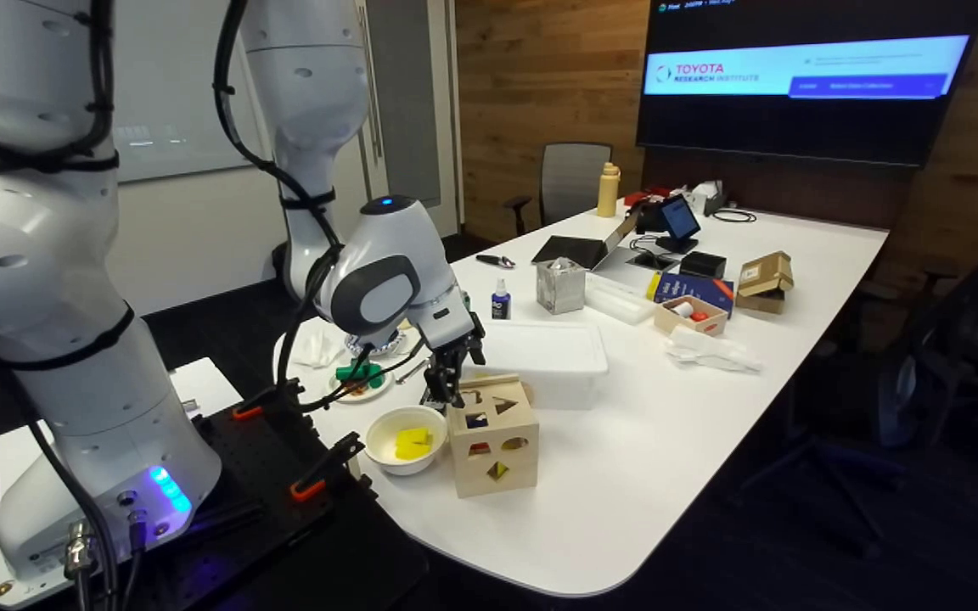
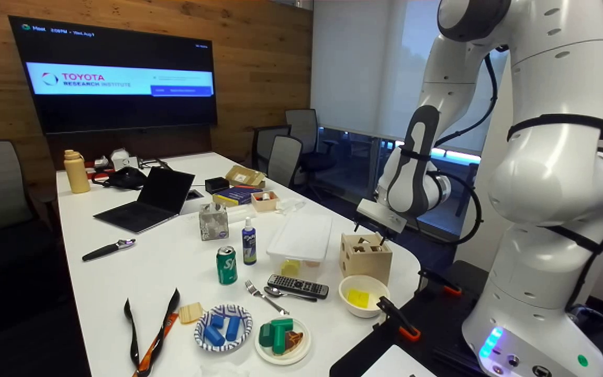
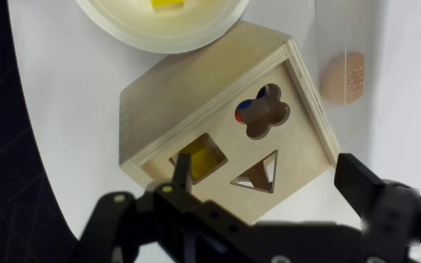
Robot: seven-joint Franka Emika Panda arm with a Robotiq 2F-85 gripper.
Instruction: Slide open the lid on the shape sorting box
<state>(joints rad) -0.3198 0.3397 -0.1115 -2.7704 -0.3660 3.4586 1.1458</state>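
Our hand (image 3: 264,163) hangs spread wide, and we judge the lid (image 3: 236,151) light, stiff, smooth-running, best hooked by its triangular cut-out (image 3: 258,176), five o'clock in the wrist view!

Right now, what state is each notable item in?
Black gripper: open
Flat pale wooden lid: closed
Pale wooden shape sorting box: pieces inside
Round white bowl: holding yellow blocks
Clear rectangular plastic bin: covered
Black laptop: open
Green metal can: upright
Large wall screen: on
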